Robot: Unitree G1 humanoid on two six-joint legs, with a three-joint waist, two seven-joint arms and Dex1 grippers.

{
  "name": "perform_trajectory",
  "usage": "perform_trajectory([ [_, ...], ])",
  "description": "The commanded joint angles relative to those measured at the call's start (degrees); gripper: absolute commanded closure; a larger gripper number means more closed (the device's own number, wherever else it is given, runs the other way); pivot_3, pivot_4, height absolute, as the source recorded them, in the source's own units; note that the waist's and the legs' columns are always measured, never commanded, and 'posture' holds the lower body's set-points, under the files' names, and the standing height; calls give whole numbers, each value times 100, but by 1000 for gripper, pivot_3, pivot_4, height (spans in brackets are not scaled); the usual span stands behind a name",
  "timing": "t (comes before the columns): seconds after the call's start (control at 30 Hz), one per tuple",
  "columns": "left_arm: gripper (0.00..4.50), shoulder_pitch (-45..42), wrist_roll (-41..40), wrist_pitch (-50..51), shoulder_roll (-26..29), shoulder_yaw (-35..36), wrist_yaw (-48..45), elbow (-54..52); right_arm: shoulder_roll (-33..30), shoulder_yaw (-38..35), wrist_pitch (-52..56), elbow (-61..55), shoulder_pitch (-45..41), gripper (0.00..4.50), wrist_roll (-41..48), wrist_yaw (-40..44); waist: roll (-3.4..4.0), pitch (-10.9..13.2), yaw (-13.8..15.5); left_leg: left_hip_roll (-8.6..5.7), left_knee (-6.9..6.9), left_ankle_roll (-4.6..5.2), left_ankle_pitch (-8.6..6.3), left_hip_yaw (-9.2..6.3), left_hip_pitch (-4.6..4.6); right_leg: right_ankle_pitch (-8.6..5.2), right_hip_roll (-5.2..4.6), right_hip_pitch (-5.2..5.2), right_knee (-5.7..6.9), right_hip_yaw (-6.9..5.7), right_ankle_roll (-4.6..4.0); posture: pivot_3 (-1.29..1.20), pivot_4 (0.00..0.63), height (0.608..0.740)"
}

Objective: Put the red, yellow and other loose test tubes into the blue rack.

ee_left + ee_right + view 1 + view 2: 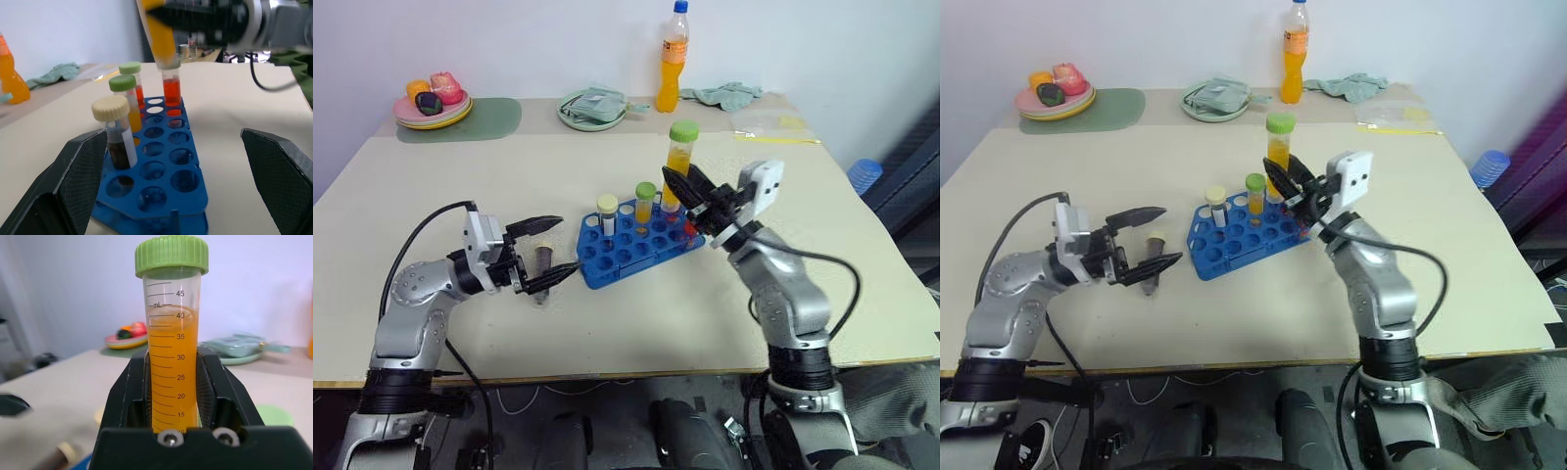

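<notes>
Beige tabletop (pixel 607 323) against a white wall fills my head view: the blue rack (pixel 636 245) sits mid-table holding a cream-capped tube (pixel 607 213) and a green-capped tube (pixel 645 201). My right gripper (pixel 680 188) clamps a yellow-orange tube (pixel 680 157) upright above the rack's far end. My left gripper (pixel 548 253) gapes wide beside the rack, above a dark tube (pixel 542 264). From the left wrist, four tubes stand in the rack. From the right wrist, the pads squeeze the yellow-orange tube.

tubes (pixel 646 203) in rack (pixel 636 247), bottle (pixel 673 57) behind
</notes>
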Motion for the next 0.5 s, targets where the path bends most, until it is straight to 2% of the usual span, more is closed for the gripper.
perform_trajectory([
  [0.03,0,-115,-57,20,28,40,-24,-92,249,179,-854,32,293,3775,-105,145,0,0,-6,0,0,0,0,0,0,0,0,0,0,0,0,0,150,740],
  [0.23,0,-103,-65,88,82,46,-100,-137,420,381,-1925,750,401,3775,-597,74,1,0,-15,0,0,0,0,0,8,0,2,2,4,2,-3,0,150,740],
  [0.5,0,-128,-58,242,157,12,-127,-305,566,475,-2669,1642,244,3775,-873,46,1,0,-14,1,0,0,0,0,8,0,2,2,4,2,-3,0,150,740],
])
